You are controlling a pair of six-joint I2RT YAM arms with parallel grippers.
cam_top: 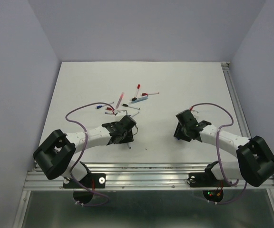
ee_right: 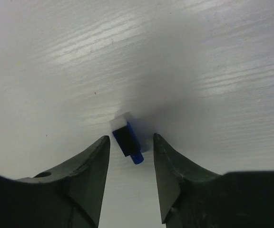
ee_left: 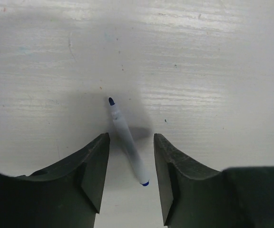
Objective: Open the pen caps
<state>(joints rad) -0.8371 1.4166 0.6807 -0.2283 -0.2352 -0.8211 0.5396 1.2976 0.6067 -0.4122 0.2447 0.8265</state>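
A blue cap [ee_right: 127, 138] lies on the tabletop [ee_right: 56, 66], between the right tool's [ee_right: 131, 138] fingers.
The right tool is part open and holds nothing; the cap touches neither finger. The left tool [ee_left: 131, 137] is part open over a bare pen [ee_left: 126, 142].

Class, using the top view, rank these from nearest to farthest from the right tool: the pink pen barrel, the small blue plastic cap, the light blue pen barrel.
1. small blue plastic cap: between the fingers, closest to the right tool.
2. light blue pen barrel: right side of the cluster.
3. pink pen barrel: tilted, mid-cluster, farthest.
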